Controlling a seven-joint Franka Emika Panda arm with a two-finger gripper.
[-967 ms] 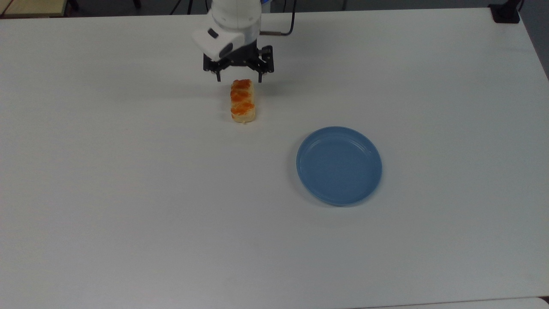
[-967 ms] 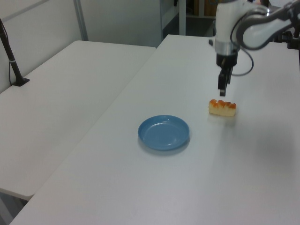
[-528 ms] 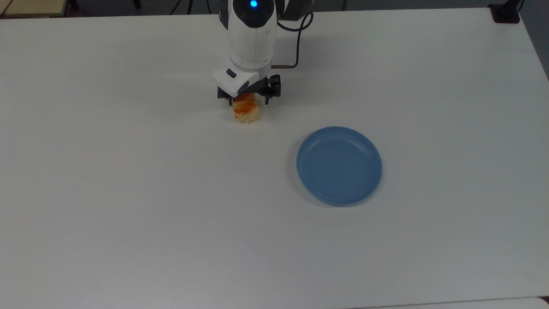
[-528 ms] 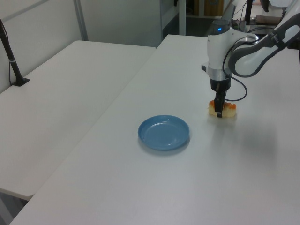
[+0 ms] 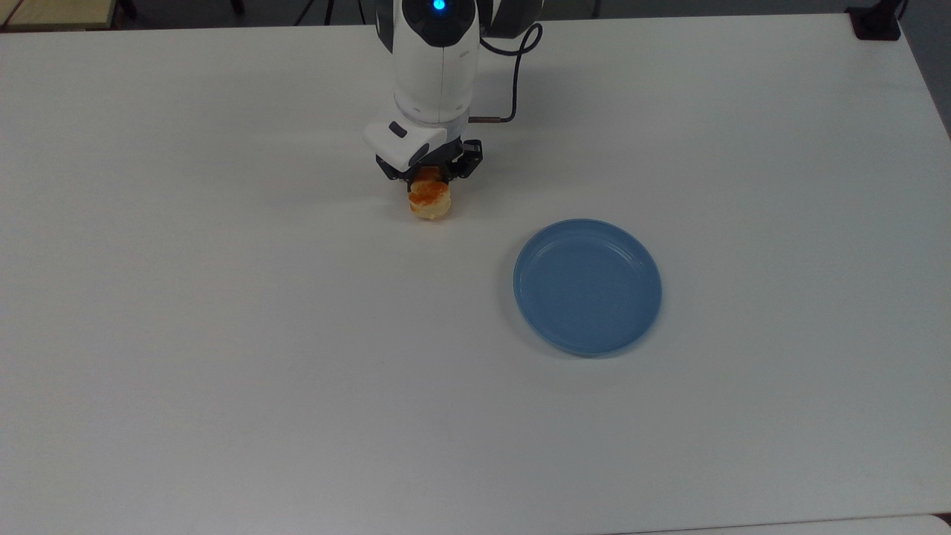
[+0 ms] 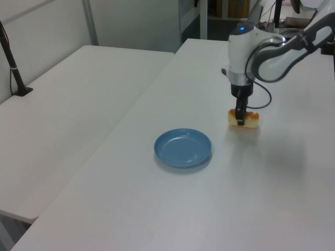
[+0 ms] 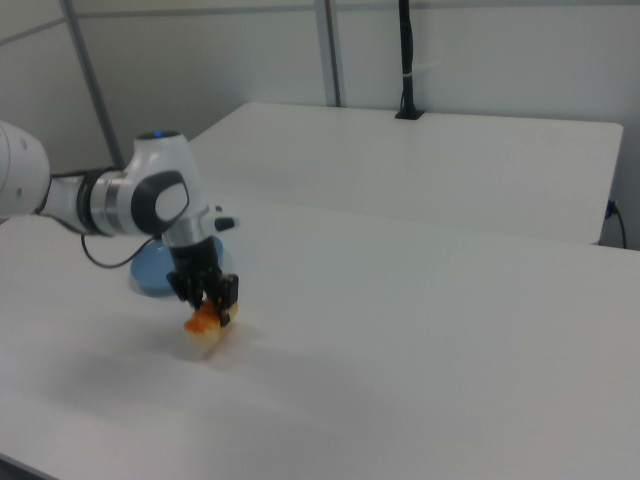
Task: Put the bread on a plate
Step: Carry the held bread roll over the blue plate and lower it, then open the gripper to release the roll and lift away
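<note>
The bread (image 5: 430,203) is a pale-yellow loaf with an orange-brown glazed top, at the back middle of the white table (image 5: 223,334). My gripper (image 5: 429,178) comes down on it from above, fingers shut on its sides, hiding the far part of the loaf in the top view. In the left view the gripper (image 6: 240,119) holds the bread (image 6: 252,121) near the table surface. In the right view the bread (image 7: 200,338) hangs tilted under the gripper (image 7: 210,305). The blue plate (image 5: 587,286) lies bare, to the top view's right of the bread and nearer the camera, also seen as the plate (image 6: 183,148).
A second white table (image 6: 68,104) adjoins on the left view's left, with a black post (image 6: 13,68) on it. A black cable (image 5: 513,59) runs from the arm. In the right view the arm partly covers the plate (image 7: 143,278).
The gripper came down over the bread, then its fingers closed on the loaf. The bread now sits slightly shifted and tilted in the grip. The plate has not moved.
</note>
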